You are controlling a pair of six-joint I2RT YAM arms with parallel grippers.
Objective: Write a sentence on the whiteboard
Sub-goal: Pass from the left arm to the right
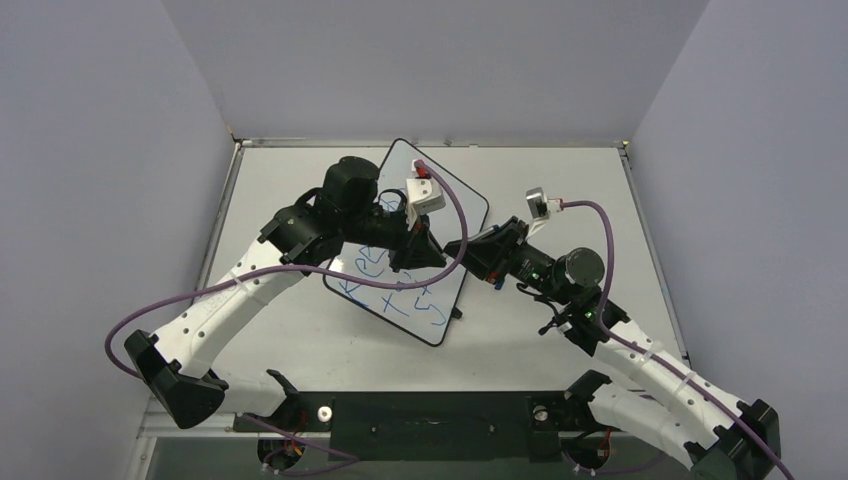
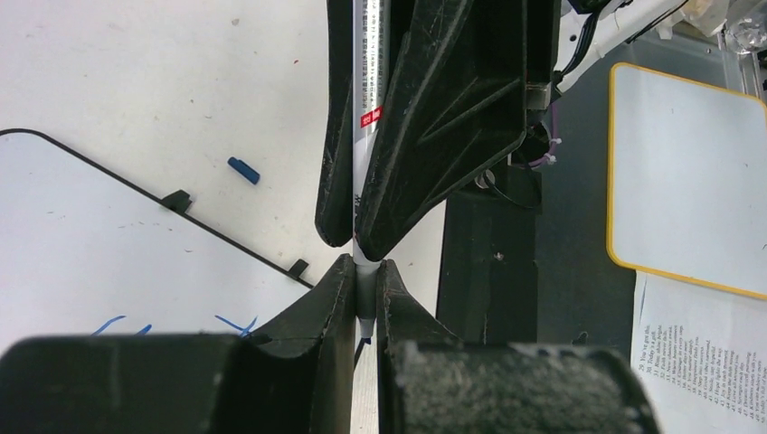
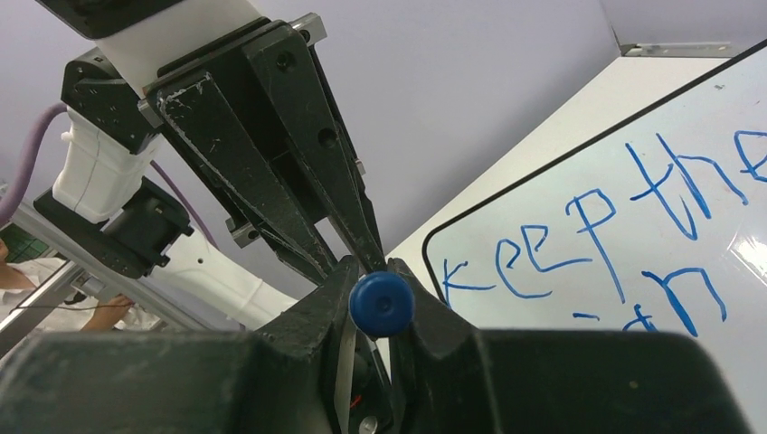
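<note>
The whiteboard (image 1: 445, 200) lies tilted on the table's middle, with its black rim and feet showing in the left wrist view (image 2: 81, 226). The sentence (image 3: 579, 226) in blue reads "Keep the" with more letters below; it also shows from above (image 1: 385, 285). A white marker (image 2: 369, 81) is held from both ends above the board's right edge. My left gripper (image 2: 365, 271) is shut on its nib end; the white barrel shows between the fingers. My right gripper (image 3: 374, 271) is shut on the barrel, whose round blue rear end (image 3: 382, 304) faces the camera. From above, the left gripper (image 1: 425, 255) meets the right gripper (image 1: 465, 250) tip to tip.
A small blue cap-like piece (image 2: 242, 170) lies on the table beside the board. A second, yellow-rimmed board (image 2: 687, 172) and a printed sheet (image 2: 705, 353) sit past the table's near edge. The black base rail (image 1: 420, 410) runs along the front, and walls close in three sides.
</note>
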